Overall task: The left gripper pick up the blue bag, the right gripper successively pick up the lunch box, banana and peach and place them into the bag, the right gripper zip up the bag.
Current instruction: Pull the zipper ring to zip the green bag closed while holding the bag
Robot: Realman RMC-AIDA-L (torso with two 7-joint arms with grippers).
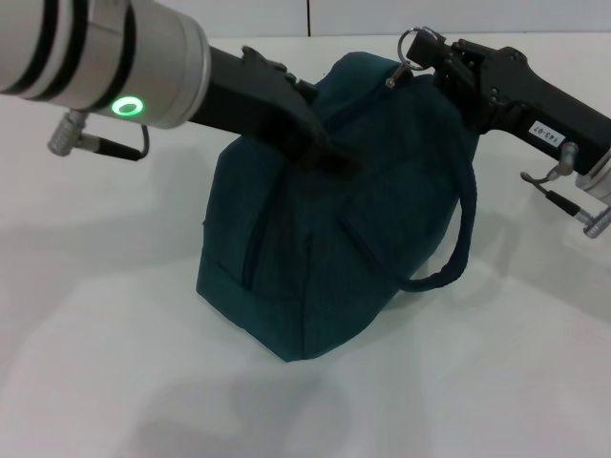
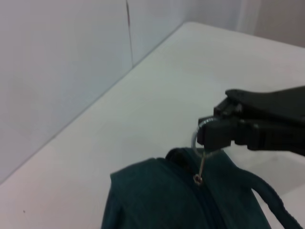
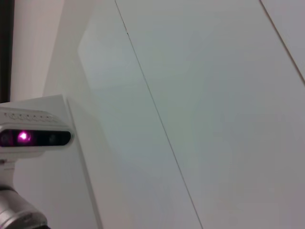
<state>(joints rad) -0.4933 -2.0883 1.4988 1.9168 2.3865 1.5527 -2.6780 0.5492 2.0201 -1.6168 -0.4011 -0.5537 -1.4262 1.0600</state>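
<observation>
The blue bag [image 1: 325, 248] stands on the white table, its zipper line closed along the top. My left gripper [image 1: 326, 157] reaches in from the left and is shut on a fold of fabric at the bag's top. My right gripper [image 1: 430, 52] is at the bag's far upper end, shut on the zipper's ring pull [image 1: 409, 40]. The left wrist view shows the right gripper [image 2: 212, 138] pinching the ring pull [image 2: 196, 140] above the bag [image 2: 157, 200]. One loop handle [image 1: 458, 239] hangs down the bag's right side. The lunch box, banana and peach are out of view.
The white table [image 1: 105, 315] spreads around the bag, with a pale wall behind it. The right wrist view shows only wall panels and a white camera unit [image 3: 33, 137] with a pink light.
</observation>
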